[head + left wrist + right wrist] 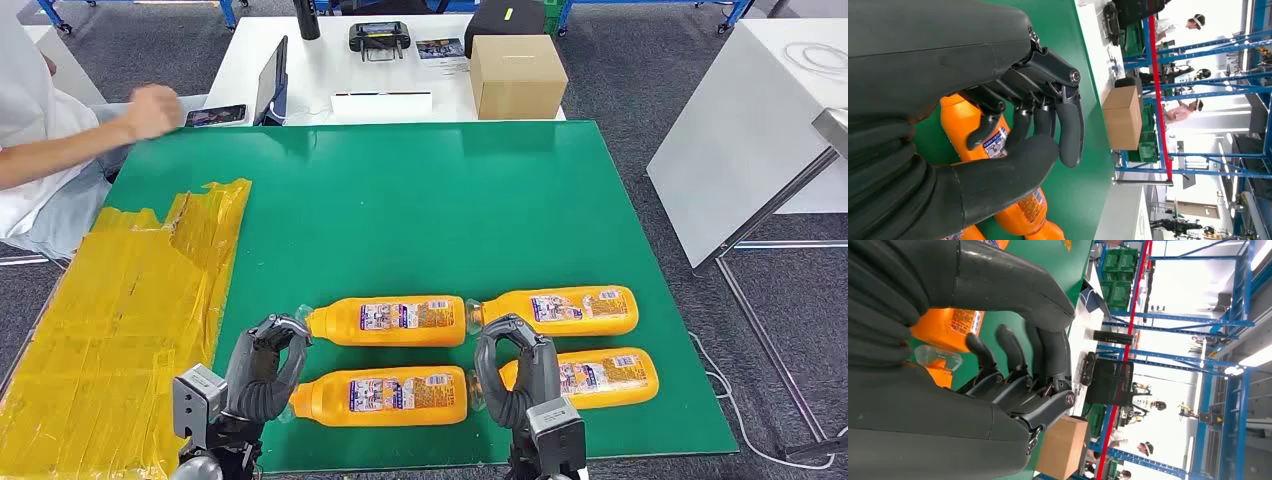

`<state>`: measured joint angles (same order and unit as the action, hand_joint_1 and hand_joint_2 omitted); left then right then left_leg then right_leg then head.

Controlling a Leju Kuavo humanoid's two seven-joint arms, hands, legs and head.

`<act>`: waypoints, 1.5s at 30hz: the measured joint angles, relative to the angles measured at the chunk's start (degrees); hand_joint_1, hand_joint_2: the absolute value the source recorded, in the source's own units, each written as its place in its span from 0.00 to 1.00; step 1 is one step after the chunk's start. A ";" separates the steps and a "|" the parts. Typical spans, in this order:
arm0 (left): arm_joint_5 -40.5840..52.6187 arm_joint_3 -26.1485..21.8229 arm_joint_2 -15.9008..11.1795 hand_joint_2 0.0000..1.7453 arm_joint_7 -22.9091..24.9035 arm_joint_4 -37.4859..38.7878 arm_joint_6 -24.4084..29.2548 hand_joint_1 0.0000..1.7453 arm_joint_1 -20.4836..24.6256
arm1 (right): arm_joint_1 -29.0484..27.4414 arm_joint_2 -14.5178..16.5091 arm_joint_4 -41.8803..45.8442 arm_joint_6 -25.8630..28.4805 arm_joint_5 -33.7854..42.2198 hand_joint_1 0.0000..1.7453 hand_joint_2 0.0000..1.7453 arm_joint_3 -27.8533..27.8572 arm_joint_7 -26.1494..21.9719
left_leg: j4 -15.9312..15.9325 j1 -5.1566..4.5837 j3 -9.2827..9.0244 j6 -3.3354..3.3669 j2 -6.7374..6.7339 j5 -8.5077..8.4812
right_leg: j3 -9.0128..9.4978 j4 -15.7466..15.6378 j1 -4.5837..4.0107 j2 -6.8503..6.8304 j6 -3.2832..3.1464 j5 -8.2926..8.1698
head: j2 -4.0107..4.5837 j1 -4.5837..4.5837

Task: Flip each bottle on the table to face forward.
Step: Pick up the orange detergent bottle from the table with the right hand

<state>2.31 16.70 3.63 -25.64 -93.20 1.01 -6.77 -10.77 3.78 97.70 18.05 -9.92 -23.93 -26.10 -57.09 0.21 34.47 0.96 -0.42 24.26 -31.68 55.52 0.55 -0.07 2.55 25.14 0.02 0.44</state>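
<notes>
Bottles, four of them, lie on their sides in two rows on the near part of the green tabletop point(420, 200), labels up and caps pointing left. Nearest me, the near-left bottle point(385, 395) lies between my two hands, and the near-right bottle point(600, 375) is partly behind my right hand point(515, 375). My left hand point(265, 370) is over the cap ends of the two left bottles; its fingers point(290, 335) are curled inward, and in the left wrist view they arch over an orange bottle without holding it, though I cannot tell whether they touch it. My right hand hovers well above the cap end of the near-right bottle, fingers curled over, and the right wrist view shows a clear cap well below them; they do not grip it.

Just beyond, the far-left bottle point(390, 320) and the far-right bottle point(560, 310) lie end to end, close together. To the left, a sheet of yellow tape point(120, 320) covers the tabletop's edge.

Further back the green surface ends at a white table point(300, 70) carrying a cardboard box point(517, 75), a black controller point(379, 38), a phone point(215, 115) and a dark upright bottle point(306, 18). A person's fist point(152, 110) rests at the far-left corner.
</notes>
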 joint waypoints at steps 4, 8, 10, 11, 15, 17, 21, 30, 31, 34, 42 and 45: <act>3.45 -0.15 0.16 1.00 -4.11 -0.06 5.41 1.00 0.04 | 0.35 0.06 0.02 0.51 -0.03 1.00 1.00 0.00 -2.91 | 0.00 0.00 0.02 0.00 0.00 0.00 | 0.01 0.00 0.00 0.00 0.00 0.00 | 0.00 -0.01; 7.36 -0.40 0.66 1.00 -9.86 -0.68 16.58 1.00 1.05 | 2.88 0.42 0.43 1.59 -0.55 1.00 1.00 0.04 -5.78 | 0.00 0.00 -0.05 0.00 0.02 -0.01 | 0.05 0.00 0.00 -0.01 0.00 -0.01 | 0.00 0.01; 7.52 -0.56 0.68 1.00 -9.97 -0.91 17.35 1.00 1.32 | 3.72 0.54 0.62 1.76 -0.64 1.00 1.00 0.10 -5.69 | 0.00 0.00 -0.08 0.00 0.04 -0.02 | 0.09 0.00 0.00 -0.02 0.00 -0.01 | 0.00 0.00; 7.59 -0.60 0.69 1.00 -10.01 -0.98 17.44 1.00 1.33 | 3.91 0.58 0.67 1.82 -0.66 1.00 1.00 0.16 -5.66 | 0.00 0.00 -0.08 0.00 0.04 -0.02 | 0.10 0.00 0.00 -0.02 0.00 -0.01 | 0.00 0.00; 7.66 -0.66 0.77 1.00 -10.08 -1.05 17.49 1.00 1.34 | 4.10 0.62 0.80 1.92 -0.66 1.00 1.00 0.42 -5.54 | 0.00 0.00 -0.07 0.00 0.03 -0.02 | 0.10 0.00 0.00 -0.01 0.01 -0.01 | 0.00 0.01; 7.65 -0.72 0.81 1.00 -10.09 -1.07 17.49 1.00 1.34 | 4.15 0.64 0.81 1.92 -0.66 1.00 1.00 0.47 -5.53 | 0.00 -0.01 -0.07 0.00 0.04 -0.02 | 0.10 0.00 0.01 -0.01 0.01 -0.01 | 0.00 0.01; 7.19 -0.86 0.83 1.00 -10.11 -1.05 17.76 0.77 1.46 | 4.34 0.67 0.82 1.92 -0.83 0.77 1.00 0.58 -5.55 | 0.00 0.00 -0.06 0.00 0.03 -0.01 | 0.09 0.00 0.00 -0.01 0.01 -0.01 | 0.00 0.00; 4.38 -2.34 0.94 1.00 -9.57 -1.08 18.46 0.00 1.76 | 6.57 0.42 0.60 4.73 -8.74 0.00 1.00 1.29 -0.06 | 0.00 0.00 -0.07 0.00 0.03 -0.02 | 0.11 0.01 0.00 -0.01 0.01 -0.01 | 0.00 0.00; 3.81 -2.69 1.03 1.00 -9.44 -1.13 18.19 0.00 1.65 | 6.99 0.26 0.30 5.84 -12.40 0.00 1.00 1.37 2.13 | 0.00 0.00 -0.07 0.00 0.03 -0.02 | 0.11 0.01 0.00 -0.01 0.01 -0.01 | 0.00 0.00; 2.55 -3.52 1.51 1.00 -9.28 -1.84 17.07 0.00 1.14 | 8.78 -0.56 -1.55 8.23 -24.96 0.00 1.00 1.42 9.22 | 0.00 0.00 -0.06 0.00 0.03 -0.02 | 0.11 0.01 0.00 -0.01 0.01 -0.01 | 0.00 0.00; 1.95 -4.11 2.75 1.00 -8.60 -3.56 14.82 0.00 1.15 | 16.26 -2.57 -9.63 3.09 -43.42 0.00 1.00 0.42 20.29 | -0.01 -0.01 -0.05 0.01 0.04 -0.05 | 0.12 0.01 0.00 -0.01 0.02 -0.03 | 0.00 -0.01; 1.55 -4.27 3.01 1.00 -8.43 -3.58 14.05 0.00 1.39 | 18.92 -3.03 -12.65 0.46 -46.79 0.00 1.00 -1.05 22.05 | -0.02 0.00 -0.05 0.01 0.04 -0.05 | 0.11 0.01 -0.01 -0.01 0.02 -0.03 | 0.00 0.00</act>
<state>3.85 12.43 6.64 -34.06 -96.78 15.05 -5.38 8.14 0.75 85.06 18.51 -56.72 -24.98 -4.04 -57.11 0.21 34.41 0.97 -0.38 24.21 -31.57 55.53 0.54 -0.09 2.57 25.11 0.02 0.44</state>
